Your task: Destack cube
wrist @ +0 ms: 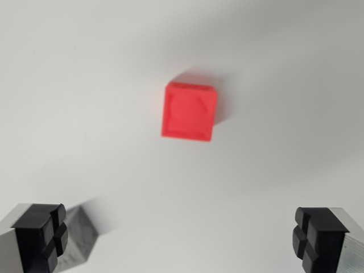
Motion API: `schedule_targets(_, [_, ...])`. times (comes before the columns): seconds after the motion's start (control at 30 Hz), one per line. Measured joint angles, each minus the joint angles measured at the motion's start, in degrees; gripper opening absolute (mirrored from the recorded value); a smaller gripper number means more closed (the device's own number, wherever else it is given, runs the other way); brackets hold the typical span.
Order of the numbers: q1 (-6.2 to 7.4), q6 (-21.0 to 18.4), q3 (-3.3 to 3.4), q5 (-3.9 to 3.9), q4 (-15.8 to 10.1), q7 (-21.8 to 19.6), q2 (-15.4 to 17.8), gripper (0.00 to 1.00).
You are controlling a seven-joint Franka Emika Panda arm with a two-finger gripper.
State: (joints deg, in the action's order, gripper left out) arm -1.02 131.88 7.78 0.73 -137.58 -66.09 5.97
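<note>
— Where does the destacking stand?

— By my reading, it is either barely begun or nearly over; the one view cannot settle which. The pincer (185, 239) hangs above a white table (68, 85) with its jaws spread wide and nothing between them. Both black fingertips (40, 233) sit at the bottom corners of the wrist view, well apart from each other.

— And the cube?

— The red cube (189, 111) lies ahead of the pincer, roughly on the midline between the two tips, a touch toward the wrist view's right, and well clear of both. Seen from above, only its top face and a sliver of side show.

— Is it sitting on another cube?

— I cannot tell. The picture is soft, and a second cube directly beneath it would be hidden. There is also a small grey block (79, 239) just beside the left-hand tip, though it may be part of the finger itself.

— So what is left?

— If a stack is there, everything: approach, close on the top cube, lift it off, set it down.
</note>
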Motion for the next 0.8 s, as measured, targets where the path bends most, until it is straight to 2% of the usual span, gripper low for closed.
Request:
schedule_targets(0.4, [0.0, -5.23, -0.02, 0.35, 2.44, -0.24, 2.77, 1.0])
schedule_targets(0.8, [0.0, -8.13, -0.08, 0.48, 4.0, -0.37, 4.09, 1.0])
